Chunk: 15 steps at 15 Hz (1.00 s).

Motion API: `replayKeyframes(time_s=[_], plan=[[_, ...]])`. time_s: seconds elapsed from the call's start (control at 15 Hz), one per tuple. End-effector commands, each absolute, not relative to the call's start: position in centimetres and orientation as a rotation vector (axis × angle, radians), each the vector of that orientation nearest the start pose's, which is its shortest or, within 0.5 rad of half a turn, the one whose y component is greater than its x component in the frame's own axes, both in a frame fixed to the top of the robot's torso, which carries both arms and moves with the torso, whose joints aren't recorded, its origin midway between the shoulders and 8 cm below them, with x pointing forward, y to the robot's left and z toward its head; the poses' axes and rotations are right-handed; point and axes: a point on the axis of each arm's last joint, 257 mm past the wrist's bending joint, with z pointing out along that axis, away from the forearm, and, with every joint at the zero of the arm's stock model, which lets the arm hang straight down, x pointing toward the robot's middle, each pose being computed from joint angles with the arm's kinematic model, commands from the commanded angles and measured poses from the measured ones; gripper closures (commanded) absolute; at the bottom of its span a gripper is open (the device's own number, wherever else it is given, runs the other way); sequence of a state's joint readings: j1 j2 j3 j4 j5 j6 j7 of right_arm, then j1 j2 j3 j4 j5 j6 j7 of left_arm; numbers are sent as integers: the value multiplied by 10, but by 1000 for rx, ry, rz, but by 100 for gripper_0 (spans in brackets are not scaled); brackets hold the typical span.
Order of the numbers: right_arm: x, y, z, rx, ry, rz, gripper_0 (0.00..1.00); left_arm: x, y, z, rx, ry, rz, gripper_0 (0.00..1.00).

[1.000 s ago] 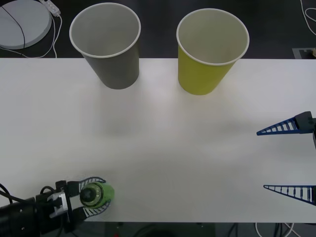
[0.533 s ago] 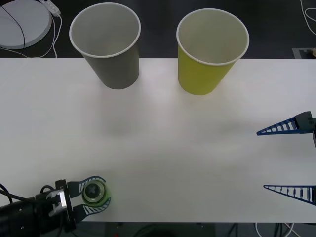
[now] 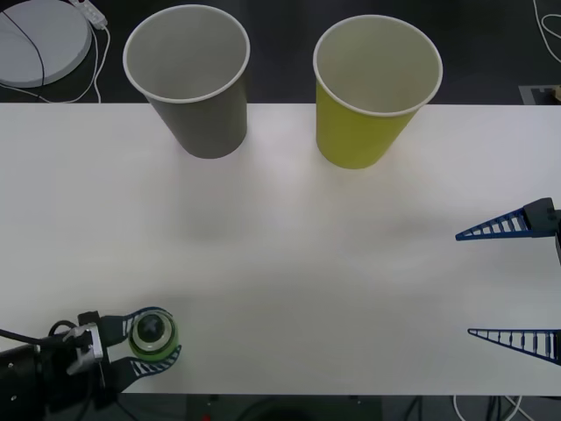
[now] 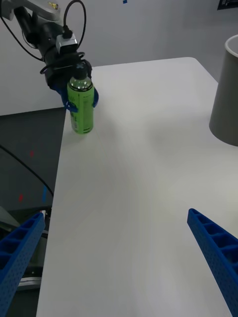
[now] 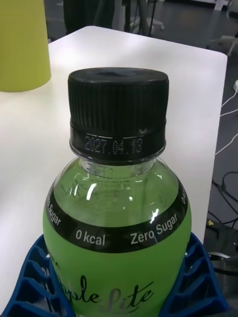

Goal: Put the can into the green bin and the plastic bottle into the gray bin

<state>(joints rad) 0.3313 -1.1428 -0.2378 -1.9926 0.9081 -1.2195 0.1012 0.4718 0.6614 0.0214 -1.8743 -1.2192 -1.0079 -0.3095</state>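
**Left claw on the bottle at the near corner, right claw wide open**

While the left arm reaches in low from the near-left corner of the white tabletop (image 3: 289, 263), its left claw (image 3: 151, 345) is clamped around the plastic bottle (image 3: 152, 334), blue ribbed fingers (image 5: 34, 277) cupping both sides of the body. From the right wrist view the bottle stands upright right at the tabletop's edge, gripped around its upper half below the cap; can't tell if the base is touching the surface or just above it.

Bottle itself: translucent green plastic, rounded shoulder, ridged black screw cap, glossy green label with a black band.

Right claw (image 3: 508, 281) sits over the right edge of the tabletop, its two fingers spread far apart, nothing between them. They're pointed wedges with a lattice look.

Both bins stand upright at the far edge, side by side but apart: the gray bin (image 3: 197, 96) on the left, the green bin (image 3: 368, 105) on the right. Both are tapered paper cups with white rolled rims, matte walls.
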Motion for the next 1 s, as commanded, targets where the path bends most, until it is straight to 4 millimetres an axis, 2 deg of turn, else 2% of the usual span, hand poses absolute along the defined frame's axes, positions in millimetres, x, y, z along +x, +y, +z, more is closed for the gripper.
replayKeyframes(time_s=[0.07,0.53,0.67,1.0], plan=[[283,-233,-133,-1547,1381,595,0,279,203,-266,1215,1569,-464,100],[283,-233,-133,-1547,1381,595,0,290,229,-224,1125,1657,-442,100],[283,-233,-133,-1547,1381,595,0,298,236,-210,1076,1678,-420,100],[283,-233,-133,-1547,1381,595,0,320,255,-191,934,1689,-320,100]])
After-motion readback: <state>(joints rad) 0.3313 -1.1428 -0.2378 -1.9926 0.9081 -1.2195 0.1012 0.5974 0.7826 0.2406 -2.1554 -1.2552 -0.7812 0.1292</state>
